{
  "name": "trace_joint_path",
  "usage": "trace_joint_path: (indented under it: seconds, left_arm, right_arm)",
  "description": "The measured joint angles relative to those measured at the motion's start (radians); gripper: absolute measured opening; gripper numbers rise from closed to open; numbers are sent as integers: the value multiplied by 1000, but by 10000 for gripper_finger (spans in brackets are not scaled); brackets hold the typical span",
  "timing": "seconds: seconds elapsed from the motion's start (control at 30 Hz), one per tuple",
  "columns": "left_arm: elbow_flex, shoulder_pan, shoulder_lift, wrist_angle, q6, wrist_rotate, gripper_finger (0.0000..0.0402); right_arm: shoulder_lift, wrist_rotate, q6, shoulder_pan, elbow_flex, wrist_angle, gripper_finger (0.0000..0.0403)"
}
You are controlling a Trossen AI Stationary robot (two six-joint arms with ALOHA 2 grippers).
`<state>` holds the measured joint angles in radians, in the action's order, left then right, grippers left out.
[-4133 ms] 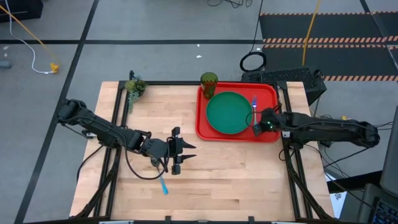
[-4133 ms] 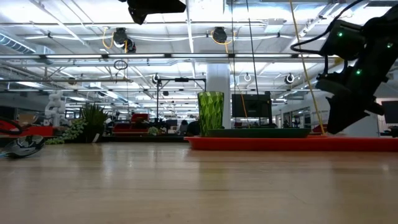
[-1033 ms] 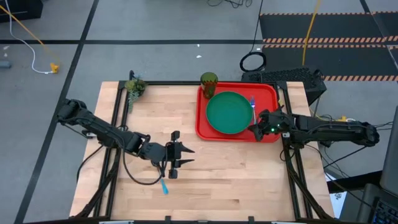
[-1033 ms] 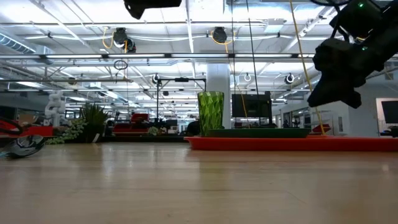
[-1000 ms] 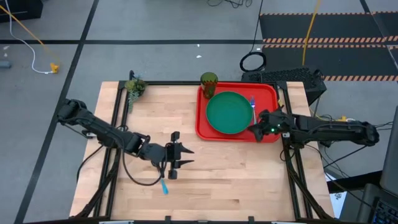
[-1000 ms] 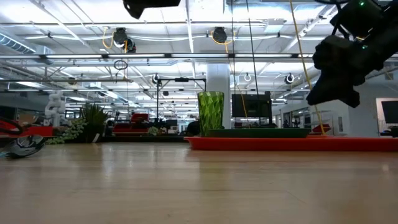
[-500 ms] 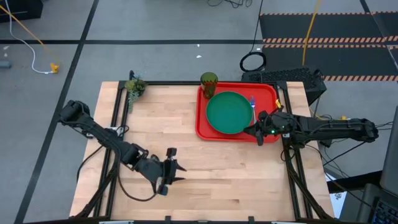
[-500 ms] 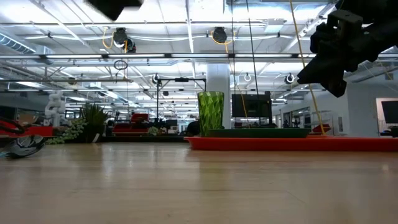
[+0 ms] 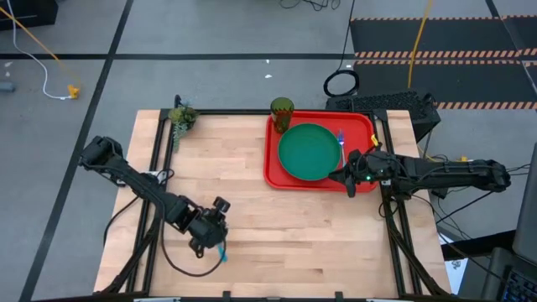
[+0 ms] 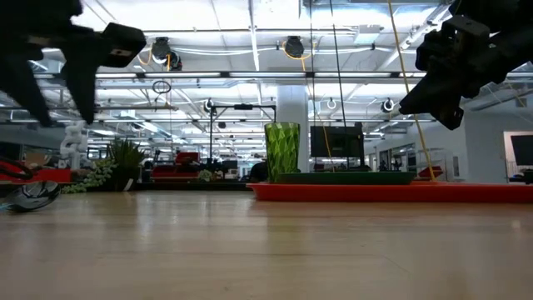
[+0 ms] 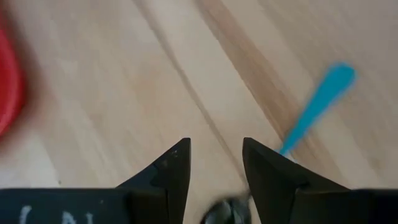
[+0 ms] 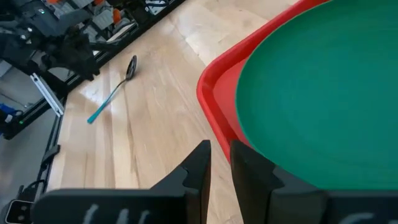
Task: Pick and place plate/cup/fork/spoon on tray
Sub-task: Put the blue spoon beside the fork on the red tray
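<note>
The red tray [image 9: 365,180] lies at the table's far right. On it are the green plate [image 9: 309,152] and, to the plate's right, the fork [image 9: 341,138]. The green cup [image 9: 282,107] stands at the tray's far left corner. The spoon [image 9: 222,253] lies flat on the wood near the table's front. Its blue handle [image 11: 317,109] and dark bowl [image 11: 222,213] show in the left wrist view. My left gripper [image 9: 214,233] is open just above the spoon, its fingers on either side of the bowl end [image 11: 216,155]. My right gripper [image 9: 338,176] is slightly open and empty above the tray's near right part.
A small green plant clump [image 9: 181,117] sits at the table's far left. Black frame rails run along the table's left and right sides [image 9: 159,151]. Bare wood lies between the spoon and the tray [image 9: 277,226].
My left gripper has swung from the table's middle toward the near left, gone down and tipped to point at the table, ending over the spoon. My right gripper has risen a little and shifted slightly toward the table's left above the tray. The tableware has kept still.
</note>
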<state>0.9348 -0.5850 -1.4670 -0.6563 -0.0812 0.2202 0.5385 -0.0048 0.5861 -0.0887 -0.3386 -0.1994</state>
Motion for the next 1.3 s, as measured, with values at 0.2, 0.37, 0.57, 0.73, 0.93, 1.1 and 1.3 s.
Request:
trace_joint_path:
  seconds: [0.2,0.37,0.57,0.73,0.93,1.1,1.3]
  left_arm:
    - [0,0,0,-35,-135,-67,149]
    - [0,2,-35,-42,-182,-66,149]
    - [0,0,-147,-52,-246,-74,149]
    - [3,1,-215,-49,-284,-97,149]
    - [5,2,-227,-56,-303,-120,149]
    - [2,-6,-183,-58,-304,-133,149]
    - [5,-5,-139,-77,-303,-148,149]
  right_arm:
    - [0,2,-1,0,0,-1,54]
    - [0,9,-8,0,0,0,54]
    - [0,12,-8,0,0,1,54]
    - [0,30,-6,0,0,1,54]
    - [0,30,-6,0,0,-2,54]
    - [0,29,-7,0,0,-3,54]
    - [0,30,-5,0,0,-3,54]
